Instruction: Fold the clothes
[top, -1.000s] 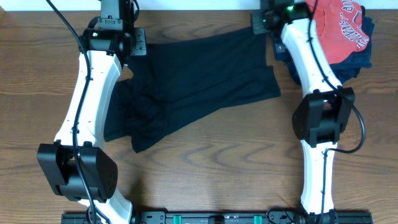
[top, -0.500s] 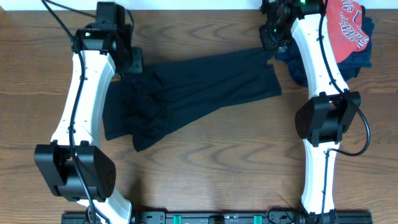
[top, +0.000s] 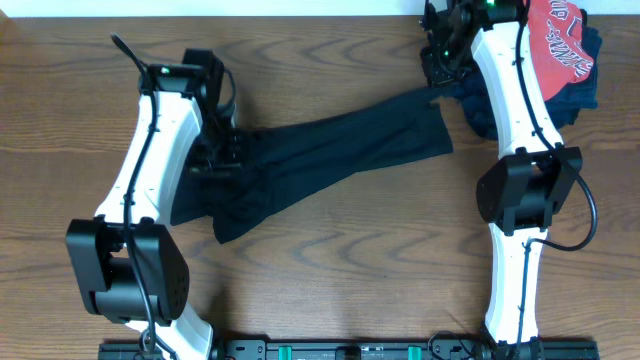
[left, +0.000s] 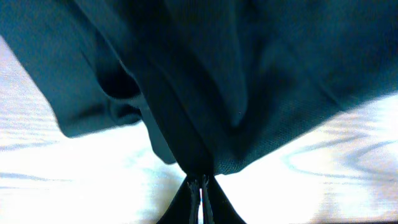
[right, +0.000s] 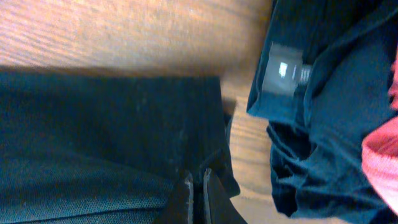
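Note:
The black garment (top: 330, 150) lies stretched across the middle of the wooden table, bunched at its left end. My left gripper (top: 222, 150) is shut on the bunched left edge of the black garment (left: 249, 68), which hangs from the fingertips (left: 202, 180) in the left wrist view. My right gripper (top: 437, 85) is shut on the garment's far right corner (right: 112, 124), with the fingertips (right: 197, 177) pinching a fold of the cloth. The garment's tag is not visible.
A red shirt with white lettering (top: 555, 45) lies on a navy blue garment (top: 580, 90) at the back right corner. The navy garment (right: 317, 143) with a grey tag (right: 283, 68) sits just right of my right gripper. Bare wood surrounds the black garment.
My left gripper has pulled the garment's back left edge toward the front, over the cloth. The garment is now narrower. My right gripper has shifted slightly to the front, still holding its corner.

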